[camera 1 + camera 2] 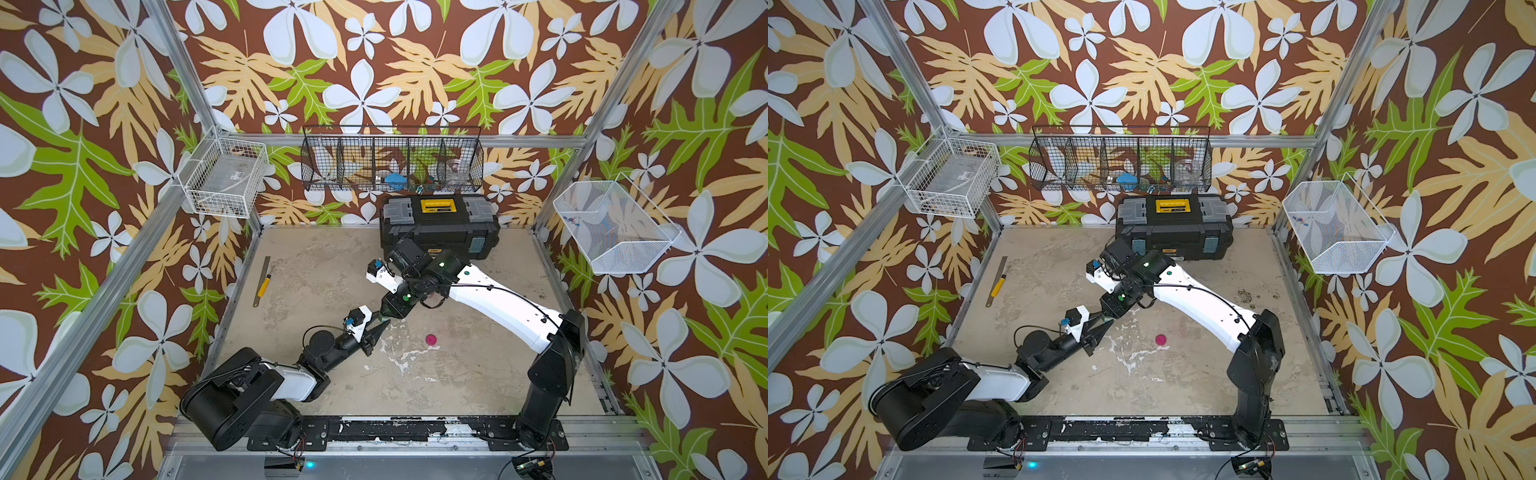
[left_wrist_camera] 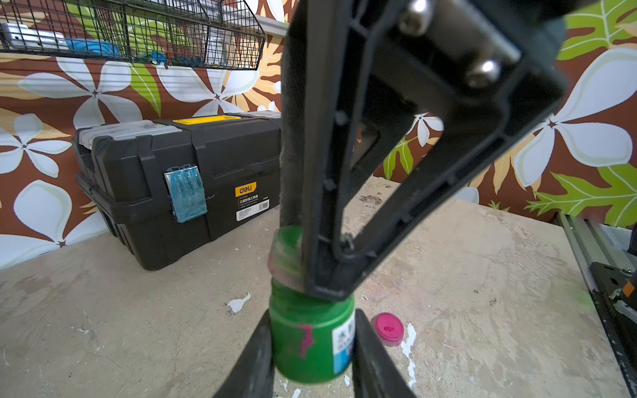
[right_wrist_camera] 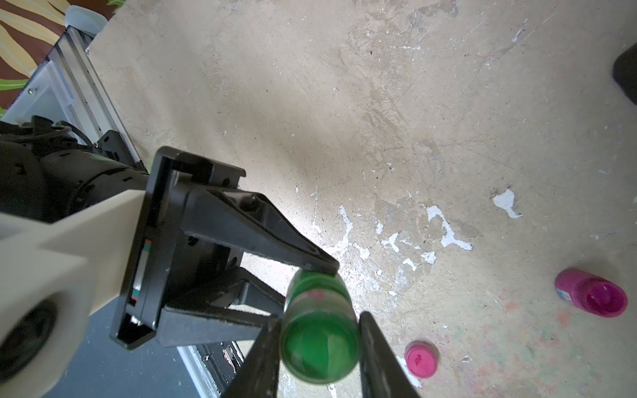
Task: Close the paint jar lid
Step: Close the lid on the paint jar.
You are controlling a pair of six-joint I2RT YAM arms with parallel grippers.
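Observation:
A green paint jar (image 2: 310, 341) with a pink smear and a white-blue label is held off the table, my left gripper (image 2: 312, 320) shut on its body. Its green lid (image 3: 319, 344) sits on the jar's neck, a little tilted in the left wrist view, with the thread (image 2: 293, 293) showing under it. My right gripper (image 3: 320, 320) is shut on the lid from above. In both top views the two grippers meet tip to tip over the middle of the table, the left gripper (image 1: 379, 328) low and the right gripper (image 1: 384, 316) above, hiding the jar.
A loose pink lid (image 1: 431, 340) lies on the table just right of the grippers. An open pink jar (image 3: 591, 296) stands upright farther off. A black toolbox (image 1: 439, 226) stands at the back, and a ruler with a yellow knife (image 1: 262, 282) lies at the left.

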